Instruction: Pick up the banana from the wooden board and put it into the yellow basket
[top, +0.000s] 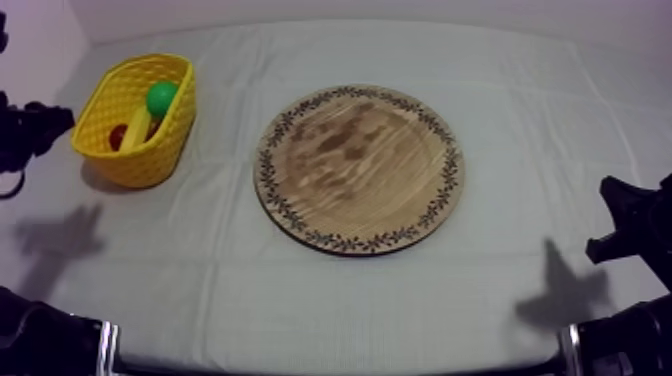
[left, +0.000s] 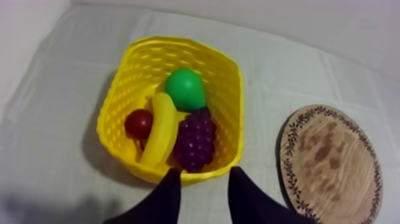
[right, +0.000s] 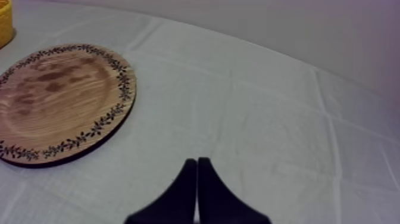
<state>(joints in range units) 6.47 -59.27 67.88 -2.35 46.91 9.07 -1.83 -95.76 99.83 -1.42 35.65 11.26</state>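
Lying slantwise inside the yellow basket (left: 233, 77), the banana (left: 159, 130) rests between the small red fruit (left: 138, 124) and the bunch of grapes (left: 195, 140), with the green pear (left: 186, 89) beside its far end. The left gripper (left: 204, 173) hangs just outside the basket's near wall, its two fingers spread with nothing between them, and the banana's near end sits close beyond that wall. The wooden board (right: 59, 101) lies on the cloth (right: 268, 119) beside the basket. The right gripper (right: 197, 162) hovers over the cloth near the board, its fingers pressed together on nothing.
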